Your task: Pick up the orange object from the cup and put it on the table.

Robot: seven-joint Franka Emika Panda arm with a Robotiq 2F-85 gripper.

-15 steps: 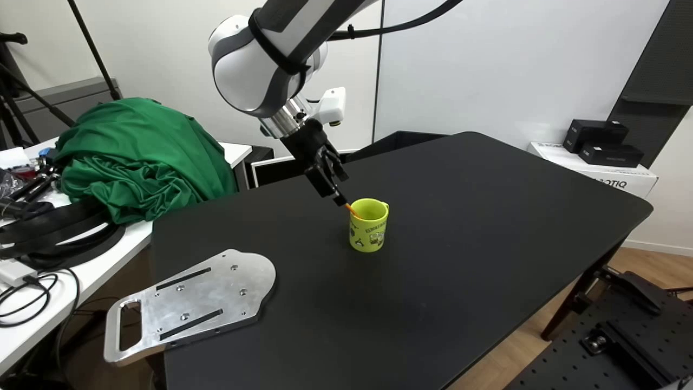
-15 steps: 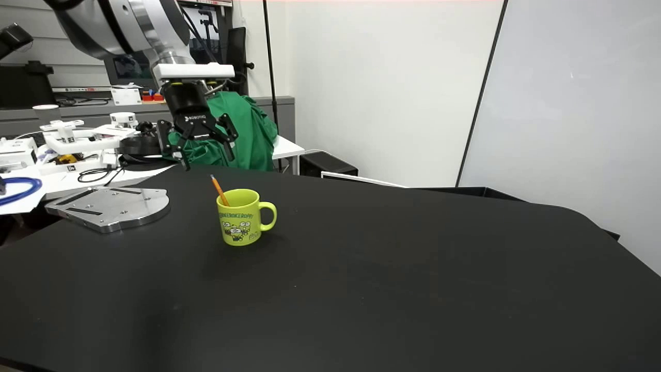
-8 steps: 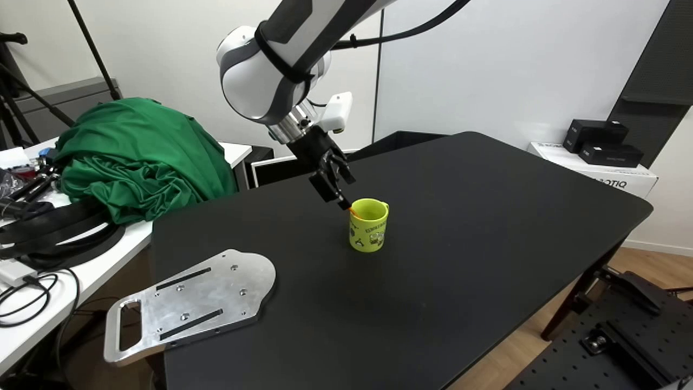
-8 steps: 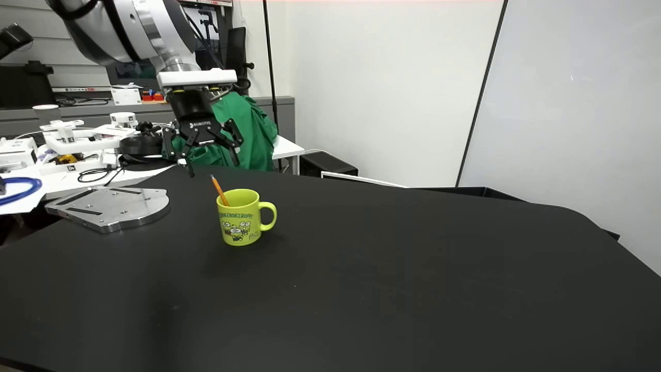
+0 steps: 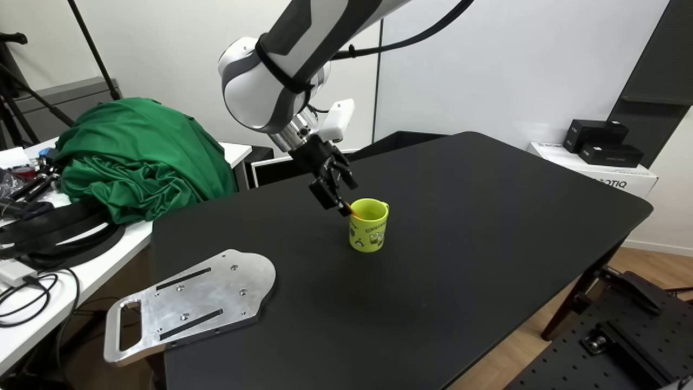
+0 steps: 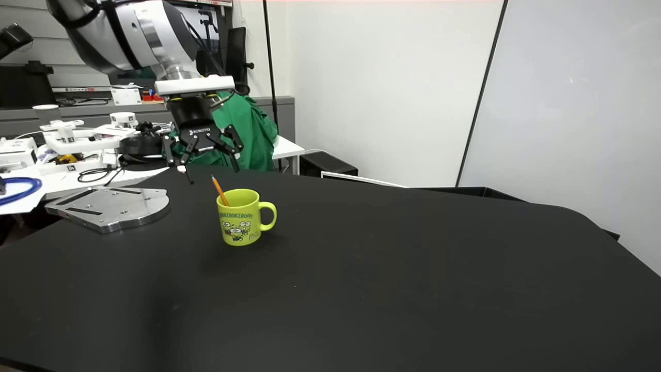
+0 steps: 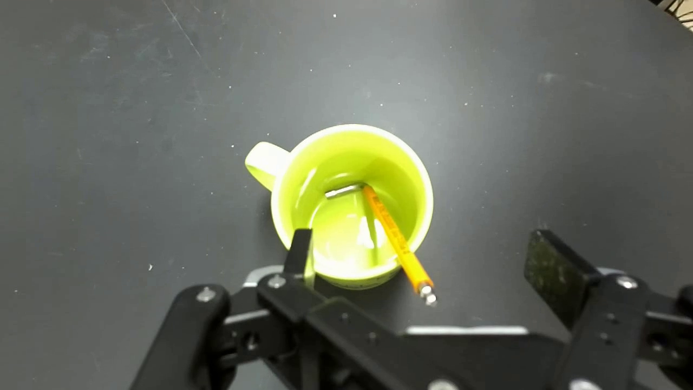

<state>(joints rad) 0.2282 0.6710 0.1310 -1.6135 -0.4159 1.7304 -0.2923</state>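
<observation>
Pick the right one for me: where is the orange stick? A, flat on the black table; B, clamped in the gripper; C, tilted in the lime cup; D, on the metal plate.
C: the wrist view shows the orange stick slanting out of the lime cup, its lower part inside, and the gripper open with no hold on it.

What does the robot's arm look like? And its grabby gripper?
The arm is white and rounded, with grey patches, a black strap and a black cable. Toward the end are a silver ring and a white box. The gripper is black, with small white lettering and two jointed fingers.
</observation>
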